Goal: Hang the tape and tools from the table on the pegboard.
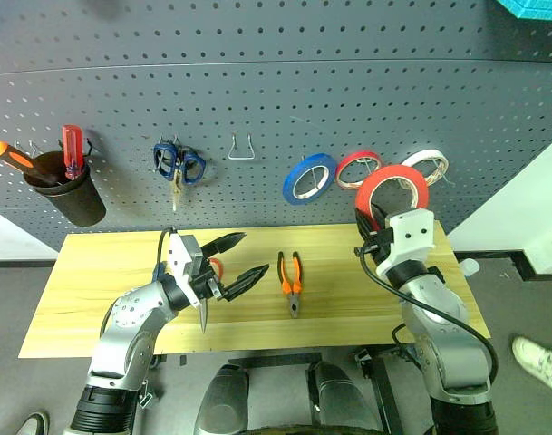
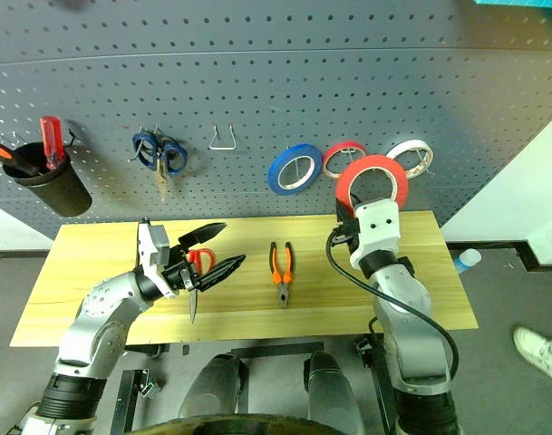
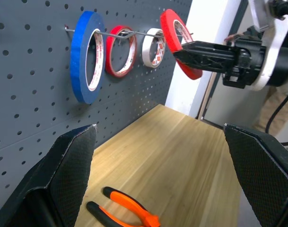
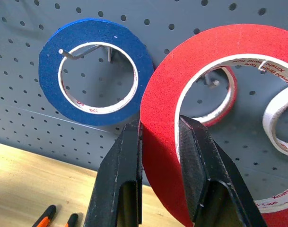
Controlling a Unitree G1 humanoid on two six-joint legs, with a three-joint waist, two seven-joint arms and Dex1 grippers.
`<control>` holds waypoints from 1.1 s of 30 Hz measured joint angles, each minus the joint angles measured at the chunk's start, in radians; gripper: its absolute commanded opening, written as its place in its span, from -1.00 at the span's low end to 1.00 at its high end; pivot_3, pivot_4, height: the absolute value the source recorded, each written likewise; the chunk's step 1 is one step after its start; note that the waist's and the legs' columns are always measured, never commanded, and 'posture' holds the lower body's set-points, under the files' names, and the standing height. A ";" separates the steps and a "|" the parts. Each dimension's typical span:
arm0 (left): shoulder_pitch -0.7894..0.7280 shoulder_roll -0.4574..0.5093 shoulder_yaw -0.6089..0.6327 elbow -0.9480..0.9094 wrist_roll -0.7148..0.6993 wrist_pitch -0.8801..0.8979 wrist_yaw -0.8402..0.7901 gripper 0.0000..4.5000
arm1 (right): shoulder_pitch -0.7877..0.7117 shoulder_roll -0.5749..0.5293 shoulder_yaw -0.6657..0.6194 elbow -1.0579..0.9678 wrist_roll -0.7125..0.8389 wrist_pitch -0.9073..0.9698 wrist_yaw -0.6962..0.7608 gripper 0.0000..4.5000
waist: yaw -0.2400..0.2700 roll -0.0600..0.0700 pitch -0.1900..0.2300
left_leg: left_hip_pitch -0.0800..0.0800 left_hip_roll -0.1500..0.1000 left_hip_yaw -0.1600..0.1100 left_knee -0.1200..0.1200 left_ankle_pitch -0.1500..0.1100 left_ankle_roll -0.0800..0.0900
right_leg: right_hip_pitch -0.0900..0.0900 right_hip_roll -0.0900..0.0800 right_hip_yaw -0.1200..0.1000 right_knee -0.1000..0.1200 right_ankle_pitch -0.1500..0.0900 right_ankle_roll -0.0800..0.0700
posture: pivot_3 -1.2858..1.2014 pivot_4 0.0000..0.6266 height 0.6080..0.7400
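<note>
The pegboard (image 1: 257, 100) rises behind the desk (image 1: 103, 272), and along it hang a blue roll (image 1: 309, 178), a smaller red roll (image 1: 358, 169) and a white roll (image 1: 425, 166), each on a metal hook. The right hand (image 4: 158, 137) is clamped on the rim of the red tape (image 4: 219, 109), holding it upright in front of the board between the blue and white rolls, with the small red roll showing through its core. To hang it well, I judge the core should be lined up with a free hook tip, pushed on squarely, and released only once the ring rests on the wire. The left hand (image 1: 239, 258) hovers with jaws wide apart over the red-handled scissors (image 2: 197, 272); the pliers (image 1: 291, 276) lie just beside.
</note>
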 measured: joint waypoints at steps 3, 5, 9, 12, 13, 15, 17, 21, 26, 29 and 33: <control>0.000 0.000 0.000 0.000 0.000 0.000 0.003 1.00 | -0.033 0.003 0.007 0.048 -0.003 -0.024 0.000 -0.68 | 0.001 0.000 0.000 | 0.000 0.000 0.000 0.000 0.000 0.000 | 0.000 0.000 0.000 0.000 0.000 0.000 | 0.27 -0.64 0.81; 0.000 0.001 0.000 0.000 0.000 0.000 0.004 1.00 | -0.049 0.006 0.013 0.067 -0.007 -0.039 0.000 -0.68 | 0.002 0.000 0.000 | 0.000 0.000 0.000 0.000 0.000 0.000 | 0.000 0.000 0.000 0.000 0.000 0.000 | 0.27 -0.63 0.81; 0.001 0.007 0.001 -0.002 0.000 0.000 0.010 1.00 | -0.090 0.013 0.025 0.127 -0.014 -0.071 0.000 -0.68 | 0.002 0.000 0.000 | 0.000 0.000 0.000 0.000 0.000 0.000 | 0.000 0.000 0.000 0.000 0.000 0.000 | 0.27 -0.63 0.81; 0.003 0.008 0.001 -0.007 0.000 0.000 0.015 1.00 | -0.118 0.022 0.038 0.182 -0.019 -0.100 -0.001 -0.68 | 0.003 0.000 0.000 | 0.000 0.000 0.000 0.000 0.000 0.000 | 0.000 0.000 0.000 0.001 0.000 0.000 | 0.27 -0.63 0.81; 0.003 0.008 0.001 -0.010 0.000 0.000 0.016 1.00 | -0.126 0.025 0.041 0.202 -0.020 -0.111 -0.001 -0.68 | 0.003 0.000 0.000 | 0.000 0.000 0.000 0.000 0.000 0.000 | 0.000 0.000 0.000 0.001 0.001 0.000 | 0.27 -0.62 0.81; 0.003 0.008 0.001 -0.011 0.000 0.000 0.019 1.00 | -0.149 0.029 0.044 0.256 -0.027 -0.138 -0.003 -0.68 | 0.003 0.000 0.000 | 0.001 0.000 0.000 0.000 0.000 0.000 | 0.000 0.000 0.000 0.001 0.001 0.000 | 0.27 -0.63 0.81; 0.003 0.008 0.001 -0.011 0.000 0.000 0.020 1.00 | -0.172 0.032 0.047 0.315 -0.038 -0.167 -0.006 -0.68 | 0.003 0.000 0.000 | 0.001 0.000 0.000 0.000 0.000 0.000 | 0.000 0.000 0.000 0.001 0.001 0.000 | 0.27 -0.63 0.81; 0.000 0.008 0.000 -0.011 0.000 0.000 0.021 1.00 | -0.221 0.050 0.054 0.404 -0.048 -0.220 -0.017 -0.68 | 0.001 0.000 0.000 | 0.001 0.000 0.000 0.000 0.000 0.000 | 0.000 0.000 0.000 0.002 0.001 0.000 | 0.27 -0.63 0.81; 0.000 0.008 -0.001 -0.011 0.002 0.000 0.024 1.00 | -0.256 0.070 0.057 0.474 -0.057 -0.269 -0.030 -0.68 | 0.002 0.000 0.000 | 0.002 0.000 0.000 0.000 0.000 0.000 | 0.000 0.000 0.000 0.002 0.002 -0.001 | 0.28 -0.63 0.81; 0.000 0.008 -0.001 -0.011 0.005 0.000 0.026 1.00 | -0.257 0.076 0.056 0.484 -0.057 -0.275 -0.034 -0.68 | 0.001 0.000 0.000 | 0.002 0.000 0.000 0.000 0.000 0.000 | 0.000 0.000 0.000 0.002 0.002 -0.001 | 0.28 -0.63 0.81; 0.001 0.008 -0.001 -0.011 0.010 0.000 0.032 1.00 | -0.257 0.076 0.057 0.487 -0.059 -0.278 -0.034 -0.24 | 0.002 0.000 0.000 | 0.002 0.000 0.000 0.000 0.000 0.000 | 0.001 0.000 0.000 0.002 0.002 -0.001 | 0.28 -0.64 0.81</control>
